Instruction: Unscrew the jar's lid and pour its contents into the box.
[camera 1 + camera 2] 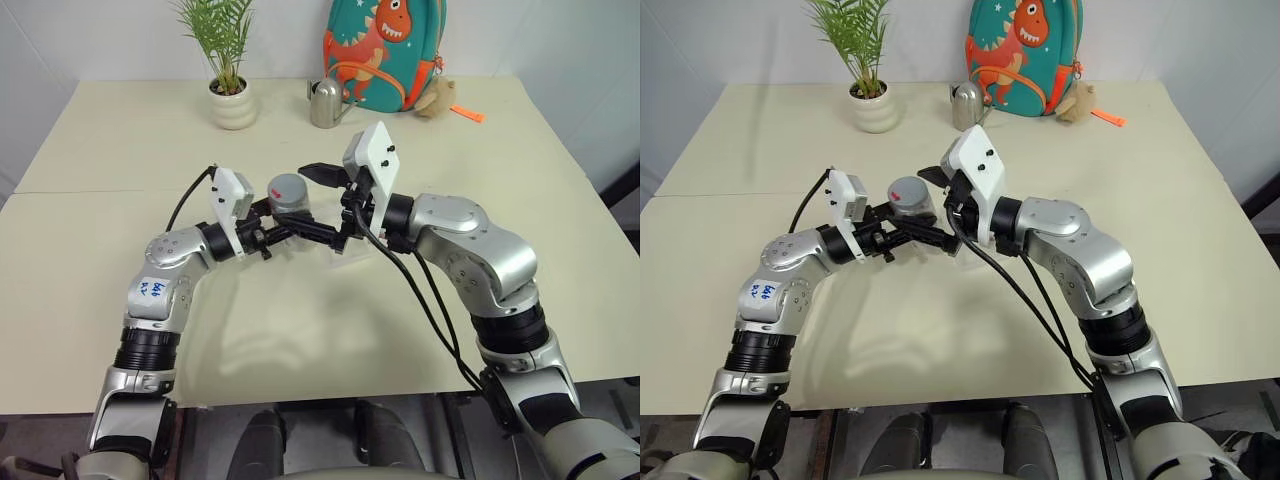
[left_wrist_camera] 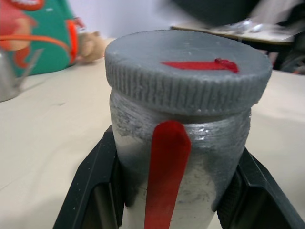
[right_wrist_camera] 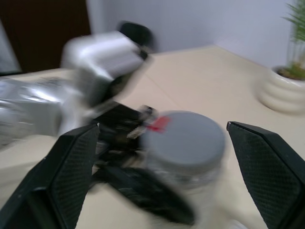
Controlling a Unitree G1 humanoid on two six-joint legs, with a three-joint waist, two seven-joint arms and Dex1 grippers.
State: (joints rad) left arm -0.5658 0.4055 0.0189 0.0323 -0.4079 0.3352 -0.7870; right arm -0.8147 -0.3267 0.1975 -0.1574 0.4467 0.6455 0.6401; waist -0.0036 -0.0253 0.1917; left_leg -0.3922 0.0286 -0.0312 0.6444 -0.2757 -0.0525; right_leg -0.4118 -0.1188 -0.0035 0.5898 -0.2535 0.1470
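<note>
My left gripper (image 1: 300, 225) is shut on the jar (image 2: 181, 157), a small clear cylinder with a vertical red stripe, and holds it upright above the table's middle. The lid (image 1: 288, 187), round, grey and marked with red, sits on top of the jar. Its ribbed edge shows in the left wrist view (image 2: 186, 71). My right gripper (image 3: 167, 167) is open, with one finger on each side of the lid (image 3: 183, 140) and neither touching it. The black left fingers (image 2: 90, 191) press the jar's sides. The contents are hidden behind the jar's cloudy wall. The box is partly in view on the table, below my right gripper.
At the table's far edge stand a potted plant (image 1: 230, 95), a shiny metal watering can (image 1: 325, 103), a dinosaur backpack (image 1: 385, 50) and a small plush toy (image 1: 437, 97). Apart from the box, the cream table (image 1: 120, 150) is bare around both arms.
</note>
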